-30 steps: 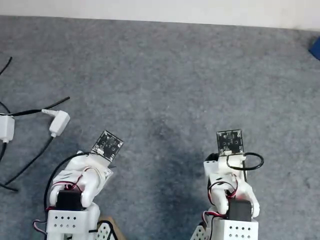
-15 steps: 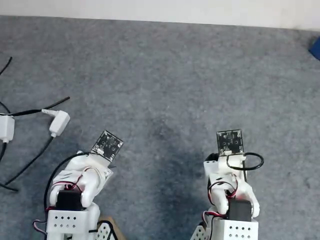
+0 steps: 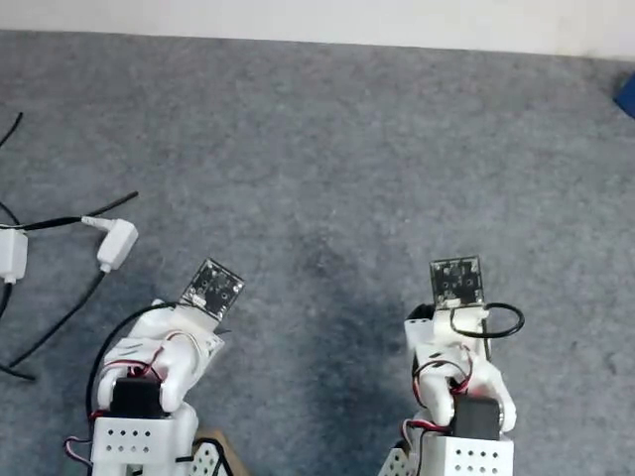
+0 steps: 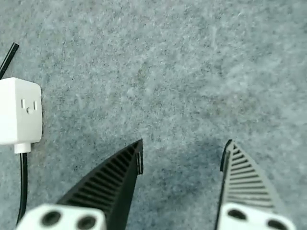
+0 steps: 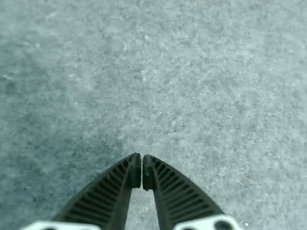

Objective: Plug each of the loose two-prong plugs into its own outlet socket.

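A white socket block (image 3: 117, 243) on a black cable (image 3: 60, 317) lies on the grey carpet, left of and beyond the left arm (image 3: 159, 367). In the left wrist view the same socket block (image 4: 19, 111) shows its slotted face, off to one side of my left gripper (image 4: 183, 151). That gripper hangs open over bare carpet with nothing between its fingers. A second white block (image 3: 12, 255) with cables sits at the far left edge. My right gripper (image 5: 142, 167) is shut on nothing, low over plain carpet.
Thin black cables (image 3: 109, 208) trail across the left side of the carpet. A blue object (image 3: 627, 94) pokes in at the right edge. A pale strip (image 3: 317, 20) borders the far side. The right arm (image 3: 461, 377) stands at the front right.
The left arm's wrist has not moved. The right arm and the socket blocks have kept still.
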